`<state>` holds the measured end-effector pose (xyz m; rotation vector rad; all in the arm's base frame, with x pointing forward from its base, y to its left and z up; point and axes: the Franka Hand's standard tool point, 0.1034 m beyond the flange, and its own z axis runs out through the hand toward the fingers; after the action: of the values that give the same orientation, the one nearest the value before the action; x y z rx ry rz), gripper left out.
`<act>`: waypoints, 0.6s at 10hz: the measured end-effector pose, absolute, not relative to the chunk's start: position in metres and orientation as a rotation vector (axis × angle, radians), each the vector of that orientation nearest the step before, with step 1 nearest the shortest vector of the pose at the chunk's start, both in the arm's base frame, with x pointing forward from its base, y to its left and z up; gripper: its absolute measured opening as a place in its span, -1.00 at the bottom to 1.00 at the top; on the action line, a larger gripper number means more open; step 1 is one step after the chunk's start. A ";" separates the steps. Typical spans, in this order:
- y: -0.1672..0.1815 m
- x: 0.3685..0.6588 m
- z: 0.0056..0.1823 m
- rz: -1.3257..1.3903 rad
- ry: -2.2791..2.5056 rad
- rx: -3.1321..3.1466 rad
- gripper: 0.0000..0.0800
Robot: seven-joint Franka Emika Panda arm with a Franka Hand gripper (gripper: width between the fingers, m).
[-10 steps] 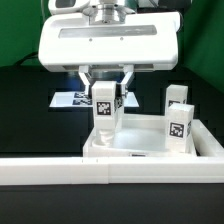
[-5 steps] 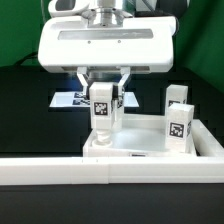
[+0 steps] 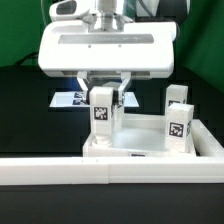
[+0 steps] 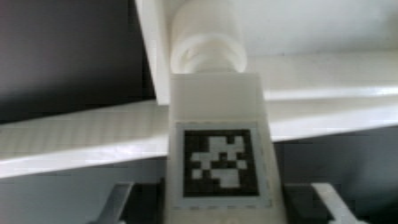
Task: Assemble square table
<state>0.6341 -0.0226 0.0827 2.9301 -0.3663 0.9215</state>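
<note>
White tagged block leg (image 3: pixel 103 113), upright

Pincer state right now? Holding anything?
Pincer: closed on a white tagged leg, held upright over the square tabletop.

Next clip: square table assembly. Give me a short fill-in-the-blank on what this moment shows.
1. The gripper is shut on a white ____ bearing a tag.
2. That held leg stands ____ over the tabletop.
3. At the exterior view's right, ____ more legs stand near the tabletop.
4. The marker board lies ____ the tabletop in the exterior view.

Missing words: leg; upright; two; behind
</note>
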 end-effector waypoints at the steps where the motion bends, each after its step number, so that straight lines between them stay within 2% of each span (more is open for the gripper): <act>1: -0.022 0.634 0.079 0.914 -0.364 2.931 -0.27; 6: -0.015 0.635 0.076 0.948 -0.374 2.915 -0.26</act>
<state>0.6351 -0.0155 0.0760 2.9151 -0.3736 0.9477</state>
